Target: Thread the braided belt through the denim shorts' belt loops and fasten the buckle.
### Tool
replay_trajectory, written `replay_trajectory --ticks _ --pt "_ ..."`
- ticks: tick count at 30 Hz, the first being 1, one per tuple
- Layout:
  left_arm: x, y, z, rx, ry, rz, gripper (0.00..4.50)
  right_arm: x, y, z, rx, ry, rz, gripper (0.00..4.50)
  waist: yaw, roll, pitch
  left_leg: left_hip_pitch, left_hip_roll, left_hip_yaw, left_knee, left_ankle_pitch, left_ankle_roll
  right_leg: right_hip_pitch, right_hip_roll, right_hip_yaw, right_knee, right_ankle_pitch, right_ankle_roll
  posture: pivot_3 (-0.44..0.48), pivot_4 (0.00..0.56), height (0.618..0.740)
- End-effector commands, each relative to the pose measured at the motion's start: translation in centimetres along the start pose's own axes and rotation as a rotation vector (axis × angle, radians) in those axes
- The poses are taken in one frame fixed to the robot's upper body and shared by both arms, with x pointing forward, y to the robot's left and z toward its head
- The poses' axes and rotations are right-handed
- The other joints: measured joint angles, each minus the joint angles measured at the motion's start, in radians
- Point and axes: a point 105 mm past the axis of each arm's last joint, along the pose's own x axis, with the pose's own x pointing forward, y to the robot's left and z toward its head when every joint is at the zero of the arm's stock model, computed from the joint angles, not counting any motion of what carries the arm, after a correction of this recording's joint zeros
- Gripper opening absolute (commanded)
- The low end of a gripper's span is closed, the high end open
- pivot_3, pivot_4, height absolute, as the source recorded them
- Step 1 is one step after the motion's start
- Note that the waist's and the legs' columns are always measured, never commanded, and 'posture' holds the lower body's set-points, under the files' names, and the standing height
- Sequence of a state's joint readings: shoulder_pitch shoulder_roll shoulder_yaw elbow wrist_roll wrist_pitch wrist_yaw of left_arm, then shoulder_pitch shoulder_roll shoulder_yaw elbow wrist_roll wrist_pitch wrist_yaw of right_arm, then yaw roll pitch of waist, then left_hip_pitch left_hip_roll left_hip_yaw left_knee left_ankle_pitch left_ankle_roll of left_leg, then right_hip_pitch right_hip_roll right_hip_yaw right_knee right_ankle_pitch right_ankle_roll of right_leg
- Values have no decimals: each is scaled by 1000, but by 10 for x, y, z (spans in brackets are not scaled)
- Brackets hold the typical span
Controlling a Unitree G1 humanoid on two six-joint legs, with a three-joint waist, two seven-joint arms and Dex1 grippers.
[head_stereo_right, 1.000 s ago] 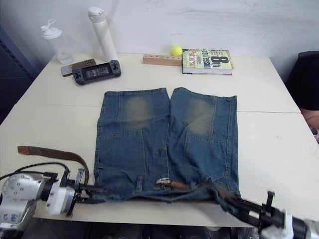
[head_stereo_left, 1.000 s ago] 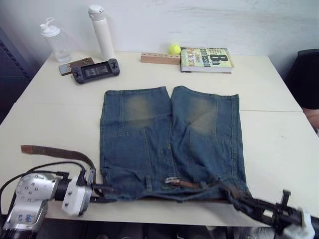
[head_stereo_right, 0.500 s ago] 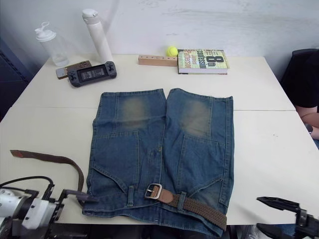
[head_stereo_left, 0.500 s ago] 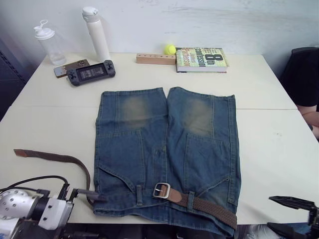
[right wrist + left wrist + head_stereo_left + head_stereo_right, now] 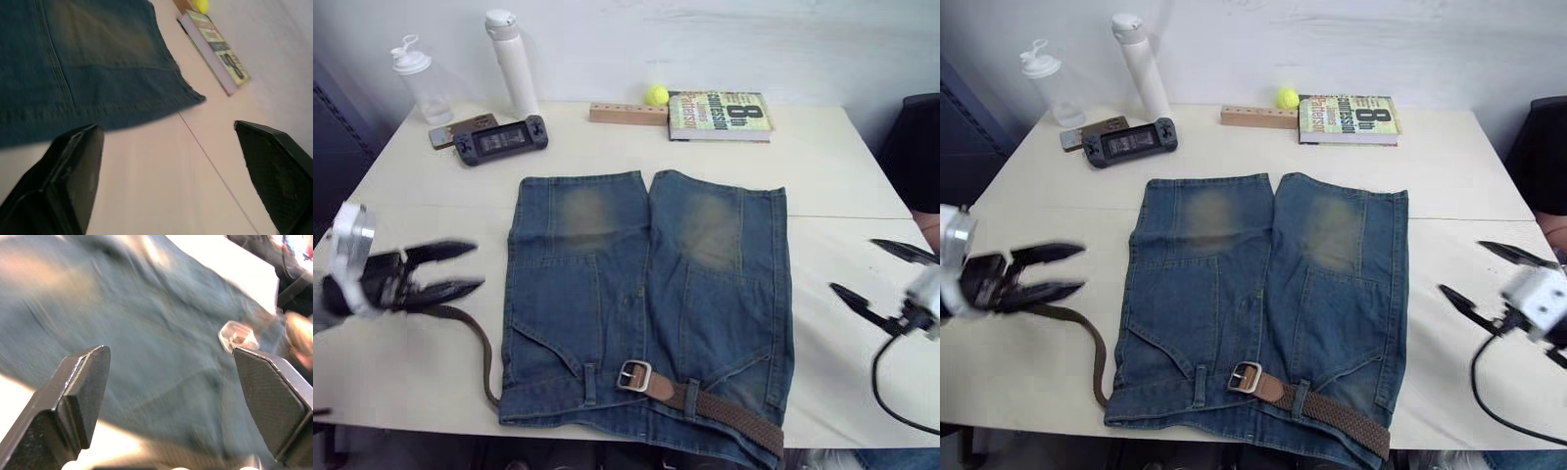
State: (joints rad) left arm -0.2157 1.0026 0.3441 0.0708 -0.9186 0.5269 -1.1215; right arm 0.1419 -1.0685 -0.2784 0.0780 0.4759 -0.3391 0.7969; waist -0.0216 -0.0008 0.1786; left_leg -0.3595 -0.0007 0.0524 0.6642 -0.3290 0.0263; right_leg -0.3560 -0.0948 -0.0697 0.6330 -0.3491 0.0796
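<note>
The denim shorts [image 5: 646, 284] lie flat mid-table, waistband toward the near edge. The braided belt [image 5: 734, 416] runs along the right half of the waistband, under a belt loop [image 5: 690, 394]. Its silver buckle [image 5: 633, 374] rests near the fly, beside another loop [image 5: 590, 382]. The belt's other end curls out from the shorts' left side [image 5: 481, 338] across the table. My left gripper [image 5: 478, 265] hovers open left of the shorts, empty. My right gripper [image 5: 853, 264] hovers open to their right, empty. The left wrist view shows blurred denim and the buckle [image 5: 238, 335].
Along the far edge stand a clear bottle [image 5: 421, 80] and a white bottle [image 5: 512, 64]. A phone [image 5: 460, 128], a game console [image 5: 500, 139], a wooden block [image 5: 626, 114], a tennis ball [image 5: 655, 95] and a book [image 5: 719, 116] lie there too. A person in dark clothing is at right.
Both grippers opened, let go of the waistband ends and drew outward and up, left to the left, right to the right. The braided belt and buckle now lie exposed on the waistband.
</note>
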Motion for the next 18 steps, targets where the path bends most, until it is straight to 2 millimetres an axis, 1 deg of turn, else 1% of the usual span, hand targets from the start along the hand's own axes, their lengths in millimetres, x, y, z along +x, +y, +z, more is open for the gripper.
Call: replay_trajectory --ticks 1,3,4,6,7,8,10,11,13,14,15,17,18 --pt "33 16 -10 -28 53 99 4382 28 28 19 73 28 223 4500 0 0 0 -1 0 0 1 0 0 -1 0 0 3 0 0 0 150 738" --pt "57 20 -23 -25 133 136 4382 41 46 24 114 59 349 4500 1 -1 0 -2 0 0 1 0 0 -2 1 0 5 1 1 0 150 738" --pt "65 23 -28 -25 165 159 4382 45 53 26 133 77 398 4500 0 -1 1 -3 0 0 2 0 0 -3 1 0 5 1 2 0 150 738" --pt "88 18 -36 -25 224 142 4382 62 57 39 186 73 449 4500 -1 -2 1 -9 -1 0 4 1 1 -6 1 0 4 2 3 0 150 738" --pt "94 16 -37 -23 241 131 4382 67 58 44 206 72 463 4500 -3 -2 1 -11 -1 0 6 1 2 -8 1 0 5 2 4 0 150 738" --pt "107 12 -45 20 297 94 4382 76 67 49 173 97 531 4500 -4 -3 1 -12 -1 0 7 1 2 -8 1 0 5 2 4 0 150 738" --pt "123 12 -62 129 414 74 4382 87 78 43 110 179 605 4500 -3 -3 1 -13 -1 0 10 1 2 -9 1 0 6 2 4 0 150 738" --pt "130 14 -65 142 427 74 4382 93 79 37 79 218 609 4500 -1 -3 1 -13 -1 0 10 1 2 -9 1 0 5 2 4 0 150 738" --pt "136 14 -73 187 496 32 4382 106 72 29 98 260 576 4500 3 -4 2 -13 -1 0 10 1 2 -9 1 0 5 2 4 0 150 738" --pt "136 11 -79 178 543 -1 4382 110 72 25 113 283 578 4500 4 -4 2 -15 -1 0 11 1 2 -11 1 0 5 2 4 0 150 738" --pt "135 10 -84 168 582 -20 4382 112 74 23 123 296 593 4500 4 -4 2 -17 -2 0 11 1 2 -12 1 0 6 2 4 0 150 738" --pt "130 13 -94 176 660 -23 4382 117 79 11 131 338 599 4500 5 -4 1 -26 -2 0 17 2 3 -21 1 0 12 2 4 0 150 738" --pt "128 13 -100 173 701 -28 4382 119 84 4 132 354 604 4500 4 -5 1 -27 -2 -1 18 2 3 -22 1 -1 12 2 4 0 150 738"
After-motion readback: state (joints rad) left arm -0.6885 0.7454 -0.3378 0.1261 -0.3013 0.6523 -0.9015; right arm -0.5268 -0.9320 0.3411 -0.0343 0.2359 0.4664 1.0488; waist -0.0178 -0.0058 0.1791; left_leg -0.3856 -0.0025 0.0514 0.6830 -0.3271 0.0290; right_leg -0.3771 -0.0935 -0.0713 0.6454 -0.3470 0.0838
